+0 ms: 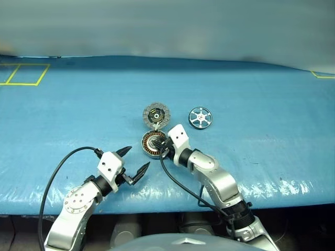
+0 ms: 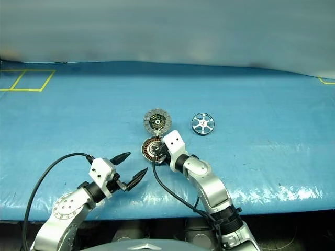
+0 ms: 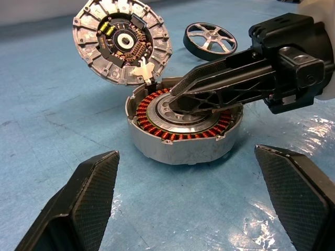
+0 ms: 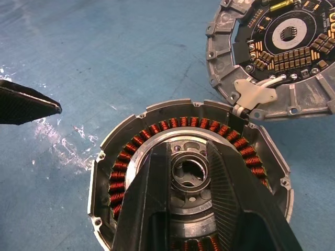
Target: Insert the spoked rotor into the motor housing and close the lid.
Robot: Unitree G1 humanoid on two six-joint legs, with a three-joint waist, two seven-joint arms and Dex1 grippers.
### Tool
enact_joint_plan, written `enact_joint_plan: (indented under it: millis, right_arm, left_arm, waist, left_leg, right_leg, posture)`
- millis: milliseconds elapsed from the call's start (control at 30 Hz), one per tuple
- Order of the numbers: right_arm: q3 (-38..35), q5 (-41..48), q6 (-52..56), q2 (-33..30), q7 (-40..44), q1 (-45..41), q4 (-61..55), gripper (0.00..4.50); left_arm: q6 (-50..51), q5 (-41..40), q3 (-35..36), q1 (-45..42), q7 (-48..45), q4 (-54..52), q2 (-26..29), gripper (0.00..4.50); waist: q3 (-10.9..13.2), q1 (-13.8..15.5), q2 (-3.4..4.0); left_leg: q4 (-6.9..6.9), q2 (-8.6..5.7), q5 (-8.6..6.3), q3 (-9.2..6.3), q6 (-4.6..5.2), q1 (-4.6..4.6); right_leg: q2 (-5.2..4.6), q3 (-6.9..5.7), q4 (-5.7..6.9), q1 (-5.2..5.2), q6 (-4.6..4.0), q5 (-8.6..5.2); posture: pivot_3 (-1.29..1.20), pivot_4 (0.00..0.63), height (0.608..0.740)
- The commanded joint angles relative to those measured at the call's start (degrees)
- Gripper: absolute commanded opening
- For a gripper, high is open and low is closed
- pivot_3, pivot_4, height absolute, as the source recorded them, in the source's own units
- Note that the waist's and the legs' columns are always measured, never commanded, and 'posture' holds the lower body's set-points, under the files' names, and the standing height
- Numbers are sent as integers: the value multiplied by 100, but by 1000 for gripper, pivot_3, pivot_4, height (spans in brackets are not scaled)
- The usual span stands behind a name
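Straddling the motor housing hub, the right gripper sat narrowed; release cleanly before fetching the spoked rotor; left gripper wide.

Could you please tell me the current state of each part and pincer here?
Lid: swung open, inner face up.
Motor housing: open, no rotor inside.
Spoked rotor: flat on the table, apart.
Right pincer: fingers around the housing's hub.
Left pincer: open, empty.
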Motion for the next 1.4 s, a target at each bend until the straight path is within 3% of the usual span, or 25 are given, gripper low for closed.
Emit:
enact_joint_plan:
  millis: [33,100,333,500,633,833,1200,1400]
  right_arm:
    - [53,49,26,48,76,8,-51,663]
    - [51,53,33,61,87,21,-45,663]
    - [-63,153,95,151,63,9,-232,2936]
    - [-337,688,676,178,118,-22,-1089,2936]
    - [-417,799,1191,118,-74,-134,-1504,1989]
    - [114,334,1980,-365,-313,-602,-1702,25]
    - [223,288,2698,-202,-628,-886,-1540,25]
    - [220,256,2918,-285,-658,-898,-1483,25]
  left_arm:
    - [-140,12,-17,-39,-10,-59,-20,4500]
    - [-142,13,-16,-44,-14,-55,-28,4500]
    - [-119,26,-37,-86,-21,-50,-22,4500]
    - [-112,38,-44,-82,-12,-62,-25,4500]
    - [-92,42,-49,-85,-12,-69,-31,4500]
    - [-106,55,-69,-109,-26,-48,-46,4500]
    - [-311,362,-116,-81,111,-16,-60,4500]
    - [-130,112,-126,-33,-19,-4,-96,4500]
  waist:
    - [0,-1,0]
    - [0,-1,0]
    - [-1,3,0]
    - [-1,6,1]
    - [-1,-1,1]
    - [-1,1,1]
    - [-1,2,0]
    - [-1,0,0]
  left_leg:
    - [0,0,0,0,0,0]
    - [0,0,0,0,0,1]
    - [2,0,0,0,0,2]
    - [4,0,0,-1,0,-2]
    - [3,1,0,-3,0,-1]
    - [7,0,0,-1,0,-1]
    - [7,-2,0,-2,0,-3]
    - [7,-1,0,-3,0,-3]
  right_leg:
    - [0,0,1,0,0,0]
    - [1,0,2,0,1,1]
    - [1,0,4,2,2,1]
    - [-1,0,4,0,9,5]
    - [1,-2,5,0,14,8]
    - [-1,-1,6,0,6,4]
    - [-1,-1,7,-1,15,9]
    - [-1,-2,7,-2,15,9]
  posture:
    - [0,150,740]
    - [0,150,740]
    - [0,150,740]
    - [0,150,740]
    - [0,150,740]
    - [0,150,740]
    - [0,150,740]
    - [0,150,740]
